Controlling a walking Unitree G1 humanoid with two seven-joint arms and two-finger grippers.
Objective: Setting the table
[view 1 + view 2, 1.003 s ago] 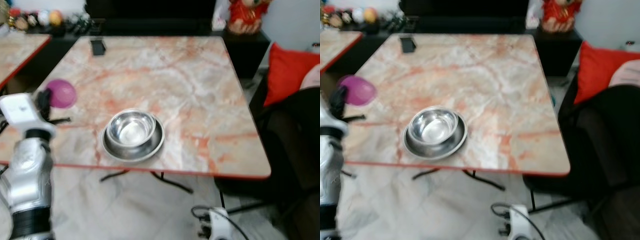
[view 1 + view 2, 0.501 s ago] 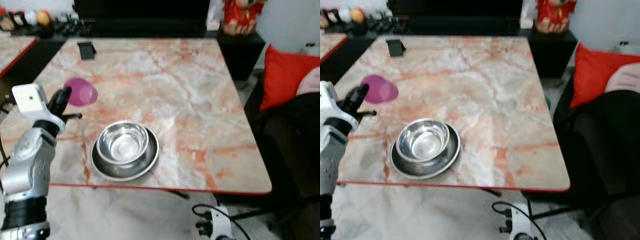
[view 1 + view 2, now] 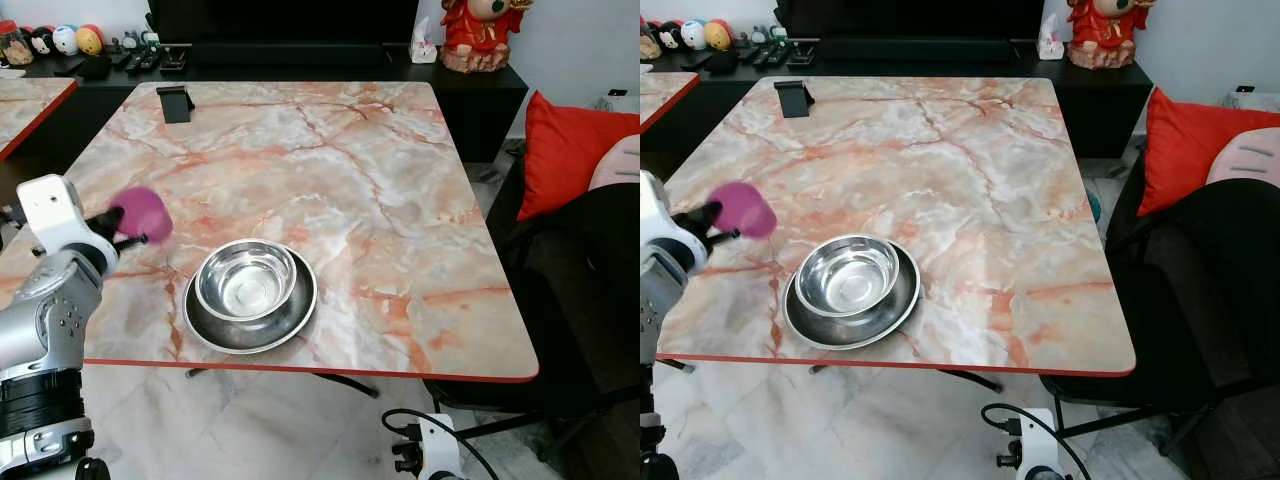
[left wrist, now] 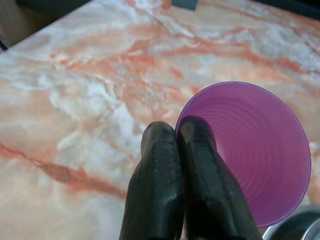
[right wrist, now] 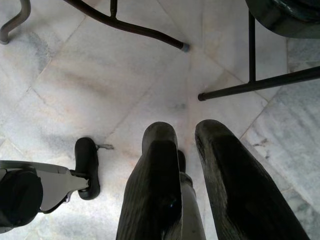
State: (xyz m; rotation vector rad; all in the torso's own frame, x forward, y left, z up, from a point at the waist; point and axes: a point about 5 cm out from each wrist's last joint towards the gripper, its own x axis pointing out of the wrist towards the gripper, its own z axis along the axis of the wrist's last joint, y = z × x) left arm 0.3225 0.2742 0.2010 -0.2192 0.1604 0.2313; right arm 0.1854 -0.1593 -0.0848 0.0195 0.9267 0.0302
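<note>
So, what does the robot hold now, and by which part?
The left gripper holds the purple cup by its rim, one finger inside. The right gripper holds nothing.

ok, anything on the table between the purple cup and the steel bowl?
Nothing: bare marble separates the purple cup, pinched by the left gripper, from the steel bowl, seen in both eye views.

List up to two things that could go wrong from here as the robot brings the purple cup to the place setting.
1. The left pincer pinches only the rim of the purple cup, so it might slip or tip.
2. The cup hangs close beside the steel bowl stacked on the plate; a careless lowering could knock them near the table edge.
</note>
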